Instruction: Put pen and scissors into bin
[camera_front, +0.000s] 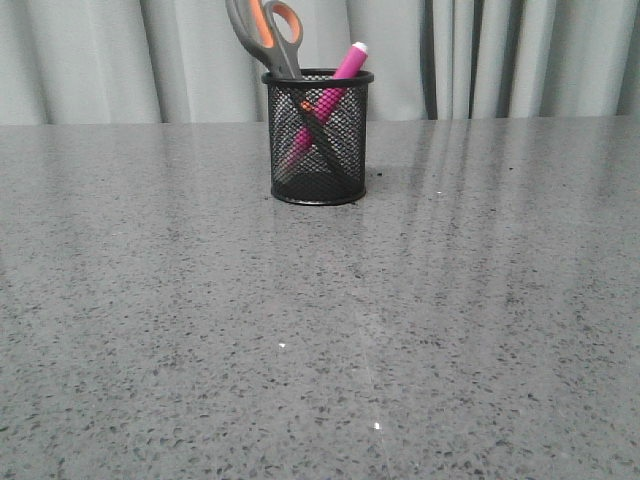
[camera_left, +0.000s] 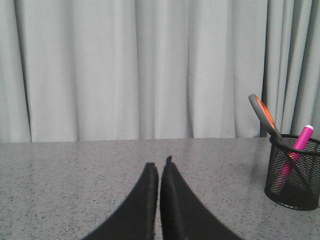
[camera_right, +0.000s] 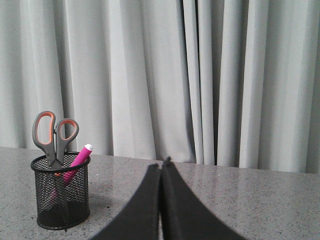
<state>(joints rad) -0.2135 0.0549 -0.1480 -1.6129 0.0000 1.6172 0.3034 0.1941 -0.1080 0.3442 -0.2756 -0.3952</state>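
Both pen (camera_front: 345, 70) and scissors (camera_front: 268, 35) stand in the bin (camera_front: 319, 140) near the bench's far edge; left gripper (camera_left: 160, 167) and right gripper (camera_right: 161, 166), fingers pressed together and empty, should simply stay clear.

The bench (camera_front: 200, 330) looks like grey speckled stone, smooth and faintly glossy, with pale reflections of the curtain (camera_front: 90, 60), which is soft matt grey cloth in folds. The bin (camera_front: 319, 137) is black wire mesh with a solid, slightly shiny rim. The pen (camera_front: 340, 80) looks like glossy pink plastic. The scissors (camera_front: 268, 35) have matt grey handles lined in orange.
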